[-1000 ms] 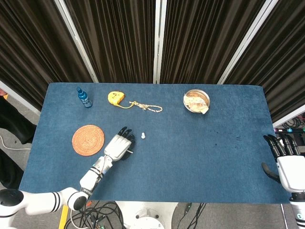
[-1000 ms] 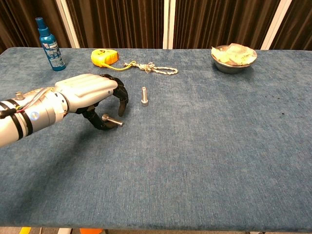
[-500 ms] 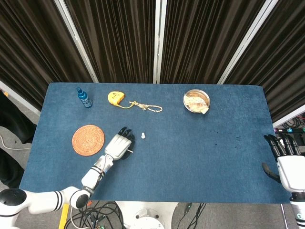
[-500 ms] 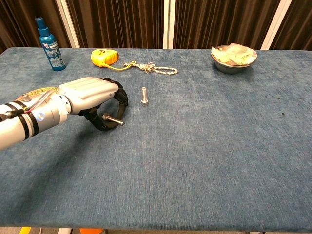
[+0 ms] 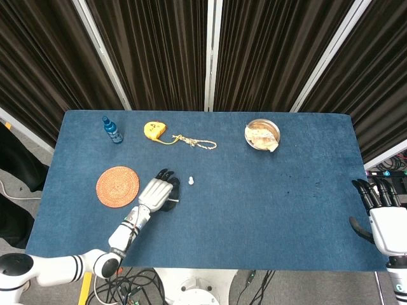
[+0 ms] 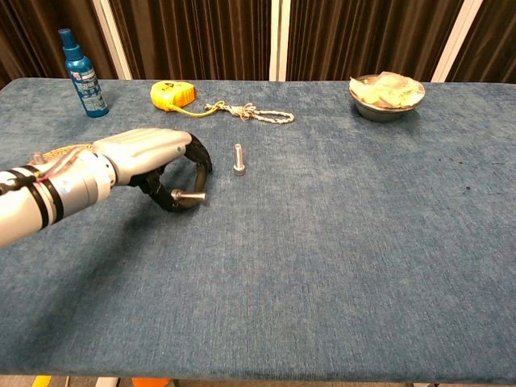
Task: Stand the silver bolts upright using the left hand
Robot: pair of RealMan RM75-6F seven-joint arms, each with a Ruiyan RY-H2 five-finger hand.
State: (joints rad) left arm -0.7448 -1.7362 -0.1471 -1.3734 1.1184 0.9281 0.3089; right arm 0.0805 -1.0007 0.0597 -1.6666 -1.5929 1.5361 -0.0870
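My left hand (image 6: 153, 157) hangs low over the blue table at the left, its dark fingers curled around a silver bolt (image 6: 188, 195). The bolt lies sideways in the grip, its tip pointing right, close to the cloth. In the head view the same left hand (image 5: 157, 194) hides most of that bolt (image 5: 173, 203). A second silver bolt (image 6: 239, 159) stands upright just right of the hand, seen from above as a small pale dot (image 5: 191, 180). My right hand (image 5: 381, 213) waits past the table's right edge, fingers spread, holding nothing.
A blue bottle (image 6: 83, 72) stands at the far left. A yellow tape measure (image 6: 172, 93) and a knotted rope (image 6: 256, 114) lie behind the bolts. A metal bowl (image 6: 385, 93) sits far right. An orange coaster (image 5: 117, 185) lies left of my hand.
My left hand has stayed at the same height with the bolt still in it, fingers curled closer. The upright bolt and the right hand have not moved.
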